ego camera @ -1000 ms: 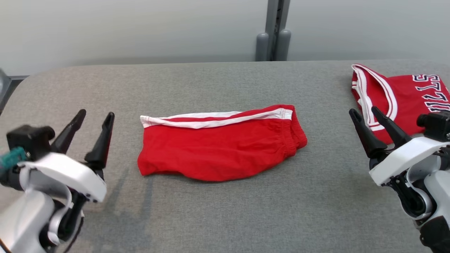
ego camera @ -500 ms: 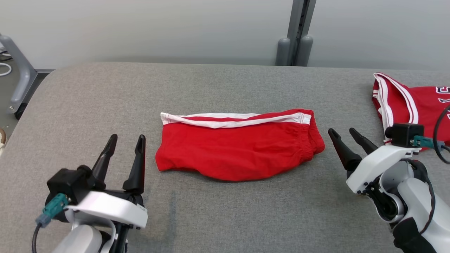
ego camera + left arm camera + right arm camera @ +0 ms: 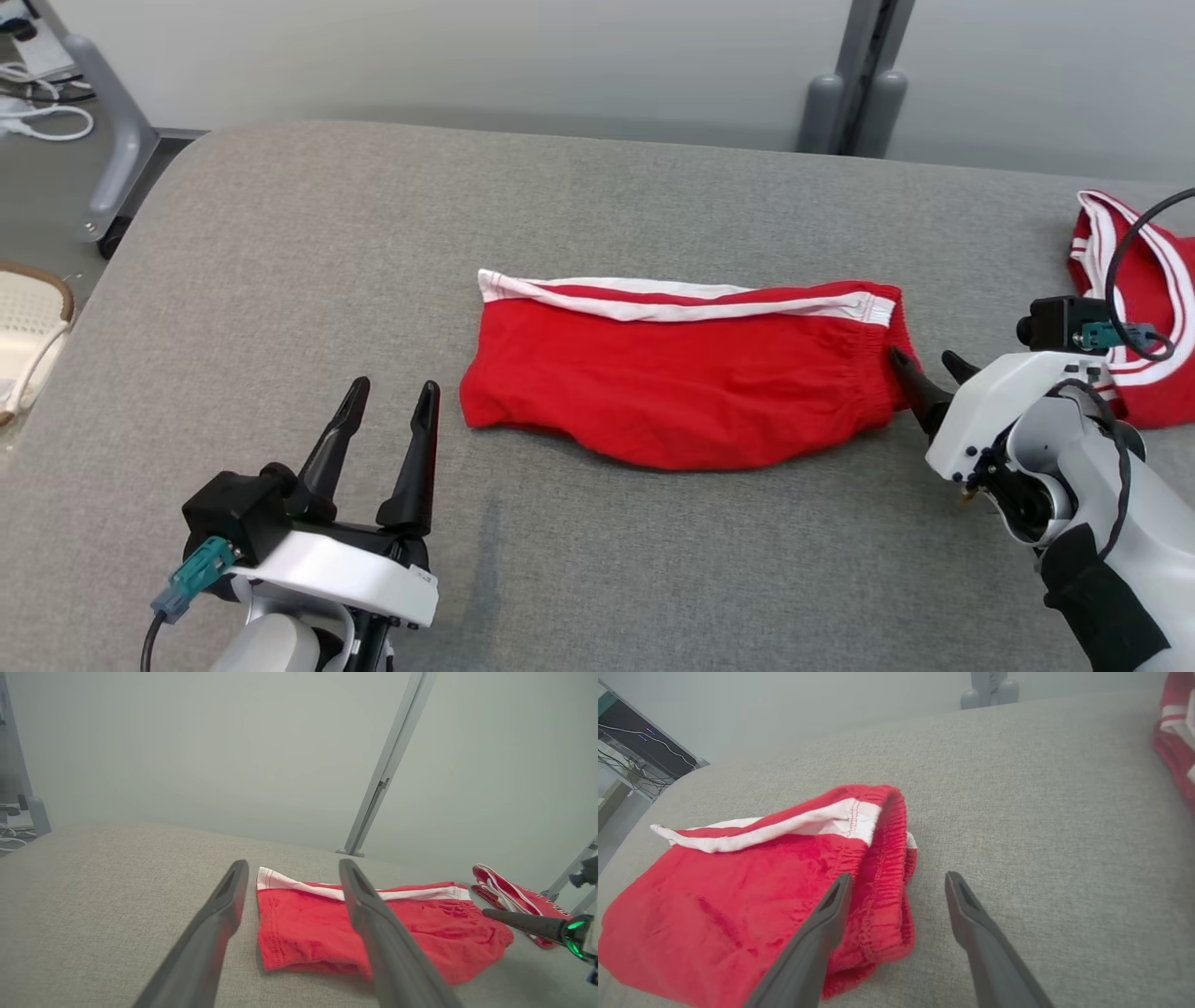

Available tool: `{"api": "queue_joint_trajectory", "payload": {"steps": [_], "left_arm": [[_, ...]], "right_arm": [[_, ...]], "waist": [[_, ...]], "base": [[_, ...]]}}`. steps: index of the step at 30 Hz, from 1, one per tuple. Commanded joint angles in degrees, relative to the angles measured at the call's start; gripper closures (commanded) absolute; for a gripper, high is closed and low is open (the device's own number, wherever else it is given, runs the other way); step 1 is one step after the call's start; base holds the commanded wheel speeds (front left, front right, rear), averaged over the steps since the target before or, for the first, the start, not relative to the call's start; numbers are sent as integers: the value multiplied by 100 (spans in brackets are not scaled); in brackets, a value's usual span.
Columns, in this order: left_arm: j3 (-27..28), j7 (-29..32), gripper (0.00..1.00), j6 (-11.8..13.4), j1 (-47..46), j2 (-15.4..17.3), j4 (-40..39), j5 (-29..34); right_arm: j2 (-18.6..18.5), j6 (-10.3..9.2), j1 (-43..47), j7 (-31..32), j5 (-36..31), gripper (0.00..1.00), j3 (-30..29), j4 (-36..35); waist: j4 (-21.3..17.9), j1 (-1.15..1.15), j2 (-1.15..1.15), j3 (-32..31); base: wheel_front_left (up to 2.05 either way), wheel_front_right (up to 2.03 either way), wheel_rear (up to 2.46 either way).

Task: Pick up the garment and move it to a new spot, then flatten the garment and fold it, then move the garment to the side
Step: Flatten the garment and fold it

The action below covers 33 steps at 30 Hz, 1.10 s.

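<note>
**A:** Right gripper point(image 3: 921, 356) has come up to the red shorts point(image 3: 681, 383) since a second ago; back then it stood well clear of them.

**B:** Holding anything?

**A:** No. Its fingers are spread, one tip over the elastic waistband point(image 3: 882, 359), the other over the bare grey table point(image 3: 280, 280) just beside it. I can't tell whether it touches.

**B:** And the left gripper point(image 3: 395, 385)?

**A:** Spread as well, empty, near the shorts' leg end, apart from the cloth.

**B:** Where are the shorts?

**A:** Lying flat mid-table, white stripe along the far edge. A second red garment point(image 3: 1167, 401) lies apart at the right.
</note>
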Motion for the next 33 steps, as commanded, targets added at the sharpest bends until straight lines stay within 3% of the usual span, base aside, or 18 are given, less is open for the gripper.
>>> {"api": "queue_joint_trajectory", "payload": {"steps": [1, 13, 19, 20, 21, 22, 23, 33], "left_arm": [[72, -6, 0, -60, 52, -19, 39, 65], [410, -6, 0, -435, 53, -402, 337, 408], [507, -6, 0, -552, 3, -474, 454, 517], [524, -6, 0, -573, -5, -484, 471, 521], [537, -6, 0, -585, -11, -496, 484, 543], [549, -6, 0, -605, -17, -507, 500, 554], [557, -6, 0, -608, -25, -518, 509, 562], [606, -6, 0, -688, 27, -562, 614, 640]], "right_arm": [[10, 5, -84, 49, -7, 0, 0, 107], [112, 2, -168, 798, 286, 0, -11, 1041], [293, 3, -124, 1052, 526, 0, 33, 1061], [296, 3, -115, 1068, 567, 19, 51, 1035], [301, 3, -104, 1068, 604, 68, 67, 994], [310, 3, -87, 1079, 632, 93, 104, 912], [294, 3, -69, 1089, 696, 100, 104, 848], [13, 3, -135, 785, 1015, 100, 102, 518]], "waist": [[72, 0, 0, 41], [253, 0, 0, 110], [267, 0, 0, 142], [267, 0, 0, 145], [267, 0, 0, 146], [268, 0, 0, 149], [269, 0, 0, 154], [254, 0, 0, 64]], "base": [[0, 0, 0], [0, 0, 0], [0, 0, 0], [0, 0, 0], [0, 0, 0], [0, 0, 0], [0, 0, 0], [0, 0, 0]]}}
